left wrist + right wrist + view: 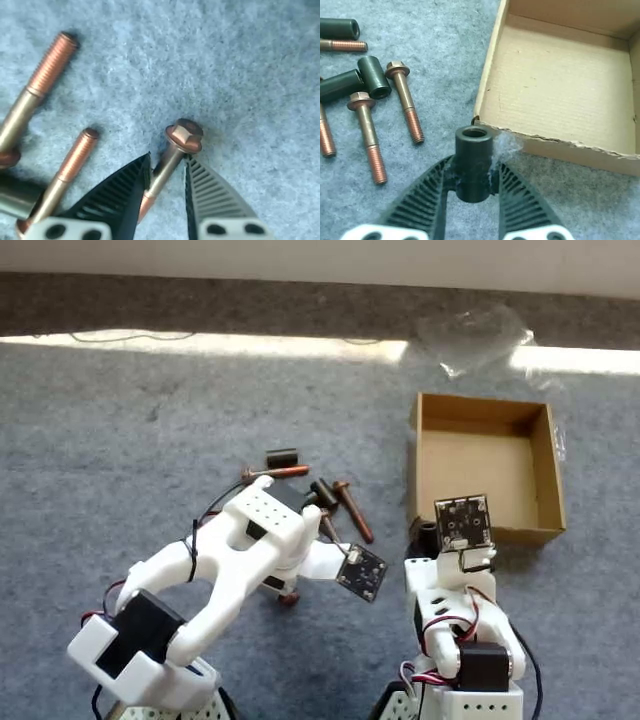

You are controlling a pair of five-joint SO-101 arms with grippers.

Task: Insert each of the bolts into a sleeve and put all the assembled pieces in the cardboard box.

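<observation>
Right gripper [472, 170] clamps upright black sleeve [472, 142]; left gripper [167, 159] spread astride copper hex-flange bolt [184, 136].

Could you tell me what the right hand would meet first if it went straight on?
Probably the open brown cardboard box, at its near corner; the black cylindrical sleeve in the right hand leads.

Copper bolts [406, 102], dark sleeves [374, 76] lying loose beside open cardboard box [560, 90]; one sleeve [473, 160] upright
</observation>
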